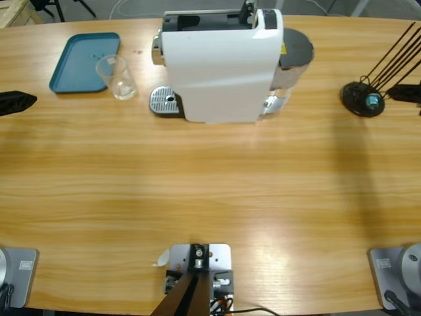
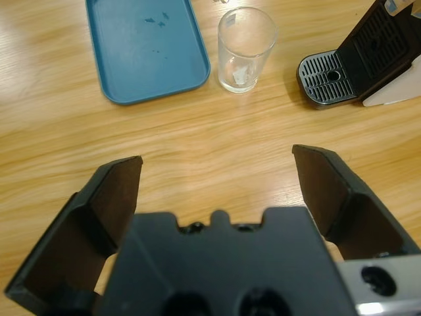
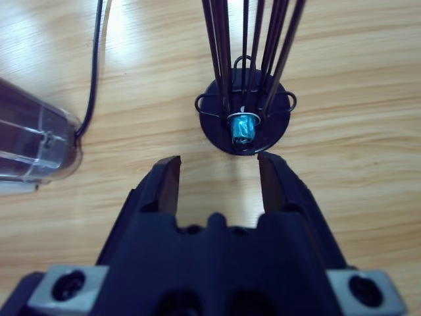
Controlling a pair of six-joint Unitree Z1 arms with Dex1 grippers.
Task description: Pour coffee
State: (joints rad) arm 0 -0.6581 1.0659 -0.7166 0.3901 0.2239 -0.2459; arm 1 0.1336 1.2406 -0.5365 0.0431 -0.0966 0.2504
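the white coffee machine (image 1: 220, 69) stands at the far middle of the wooden tabletop (image 1: 210, 191), its metal drip grate (image 1: 164, 101) sticking out at its left foot and a dark-lidded clear water tank (image 1: 293, 56) at its right side. just left of the grate stands a clear glass (image 1: 118, 78), upright, beside the near right corner of a blue tray (image 1: 84, 62) that lies flat – whether glass and tray touch cannot be told. in the left wrist view the glass (image 2: 245, 49) looks close to empty; no coffee can be made out in it, nor anywhere else on the tabletop.

the left claw (image 2: 217, 178) hangs over bare wood with its jaws spread wide, nothing between them, pointing toward the tray (image 2: 148, 49), the glass and the grate (image 2: 325, 79), all well apart from it. in the high view only its black tip shows at the left edge (image 1: 16, 102).

the right claw (image 3: 218, 171) is also spread (less widely) and holds nothing. just ahead of its tips sits a black wire capsule stand (image 3: 245, 122) with a round base – a blue capsule (image 3: 242, 127) rests at the bottom of its thin rods. a corner of the clear tank (image 3: 36, 148) shows at the left of that view, a black cable (image 3: 95, 66) running past it.
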